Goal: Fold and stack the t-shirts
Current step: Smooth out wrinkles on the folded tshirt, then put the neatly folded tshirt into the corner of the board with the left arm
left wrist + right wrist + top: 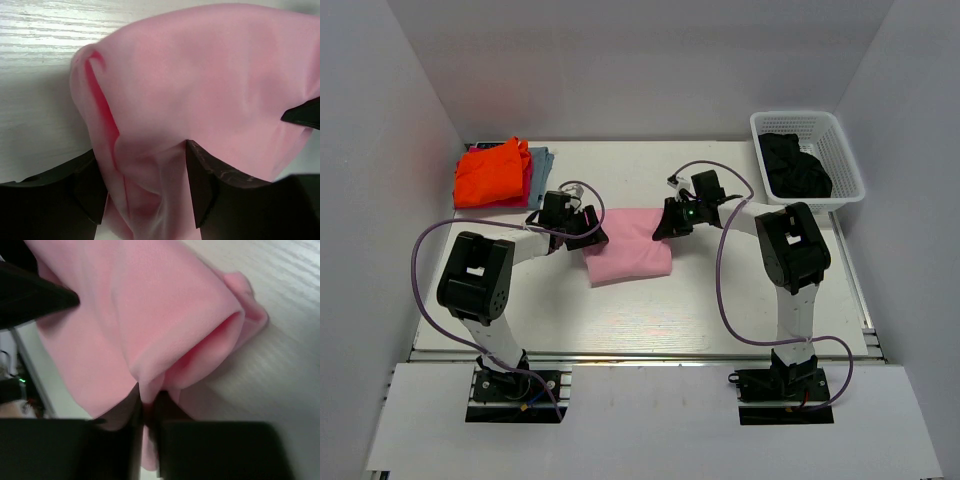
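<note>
Where the table (650, 310) is widest open, at its middle, the pink t-shirt (628, 245) lies folded into a rough rectangle. Its long axis runs left to right, with the right end tipped slightly toward the far side.

The left gripper (592, 232) sits at the shirt's left short edge. In the left wrist view its fingers (205, 185) stand apart with a bunched fold of pink cloth filling the gap between them. Whether that fold is actually pinched cannot be told.

The right gripper (665, 225) sits at the shirt's right short edge. In the right wrist view its fingers (131, 440) are drawn almost together on a thin fold of the pink cloth, and the hem bulges open just beyond them.

An orange t-shirt (492, 172) tops a stack at the far left corner. A red t-shirt (527, 185) and a grey-blue t-shirt (544, 158) show at the stack's right edge. The stack lies well apart from the pink shirt.

A black t-shirt (795, 165) lies crumpled in a white basket (845, 160) at the far right corner.

Bare table runs along the near side of the pink shirt and along the far side between stack and basket.
</note>
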`<act>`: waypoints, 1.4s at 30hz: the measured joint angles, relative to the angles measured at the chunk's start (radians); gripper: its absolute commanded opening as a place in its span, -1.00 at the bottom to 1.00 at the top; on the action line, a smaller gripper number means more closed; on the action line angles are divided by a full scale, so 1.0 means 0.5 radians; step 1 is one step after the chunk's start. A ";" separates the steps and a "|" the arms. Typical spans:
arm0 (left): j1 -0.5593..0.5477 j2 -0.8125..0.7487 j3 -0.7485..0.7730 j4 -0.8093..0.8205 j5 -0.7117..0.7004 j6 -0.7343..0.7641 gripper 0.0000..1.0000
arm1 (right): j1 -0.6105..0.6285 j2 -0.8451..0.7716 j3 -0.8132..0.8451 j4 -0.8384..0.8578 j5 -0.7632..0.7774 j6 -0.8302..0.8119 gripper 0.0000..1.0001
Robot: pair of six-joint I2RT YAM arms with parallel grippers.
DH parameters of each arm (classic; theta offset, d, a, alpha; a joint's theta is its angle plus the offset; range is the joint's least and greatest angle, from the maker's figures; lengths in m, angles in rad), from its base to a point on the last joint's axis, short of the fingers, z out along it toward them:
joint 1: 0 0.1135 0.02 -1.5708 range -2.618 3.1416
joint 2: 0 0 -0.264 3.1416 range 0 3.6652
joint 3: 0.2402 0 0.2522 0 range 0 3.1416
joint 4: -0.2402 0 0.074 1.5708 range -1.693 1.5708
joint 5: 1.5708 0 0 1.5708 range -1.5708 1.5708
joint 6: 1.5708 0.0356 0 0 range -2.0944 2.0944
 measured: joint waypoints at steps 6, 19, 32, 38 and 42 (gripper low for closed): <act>0.000 0.005 -0.049 0.090 0.071 -0.003 0.18 | -0.002 0.044 -0.060 0.200 -0.249 0.123 -1.00; 0.040 0.052 -0.142 0.286 0.238 -0.005 -0.34 | -0.074 0.253 -0.121 0.533 -0.529 0.382 -0.54; 0.037 0.111 -0.090 0.266 0.297 0.029 -1.00 | -0.074 -0.150 -0.119 0.375 -0.540 0.237 0.81; 0.037 0.108 -0.079 0.257 0.284 0.088 -1.00 | -0.111 -0.422 -0.198 0.338 -0.423 0.246 0.81; 0.027 0.031 -0.078 0.223 0.182 0.180 -1.00 | -0.169 -0.566 -0.289 0.287 -0.197 0.246 0.81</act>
